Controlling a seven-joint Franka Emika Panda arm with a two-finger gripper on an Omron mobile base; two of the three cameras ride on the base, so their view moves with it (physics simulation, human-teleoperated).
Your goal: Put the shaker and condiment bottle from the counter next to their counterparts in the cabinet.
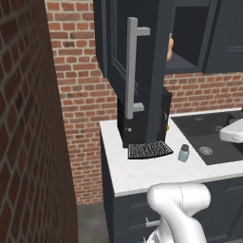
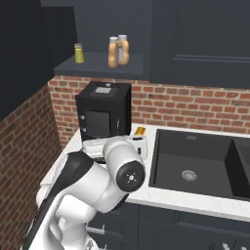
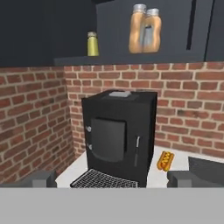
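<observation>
Hand view: claw (image 3: 112, 178) spread wide, empty, facing the black machine (image 3: 117, 135); two orange bottles (image 3: 145, 29) on the cabinet (image 3: 131, 57) shelf.

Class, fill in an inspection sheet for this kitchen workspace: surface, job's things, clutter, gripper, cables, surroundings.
Surface: white counter over dark base cabinets.
Job's things: shaker upright on the counter beside the sink; two orange bottles side by side on the open cabinet shelf, yellow jar to their left.
Clutter: black coffee machine; hot dog beside it.
Gripper: gripper open, holding nothing, facing the coffee machine.
Cables: nothing seen.
Surroundings: brick wall; cabinet door handle.
</observation>
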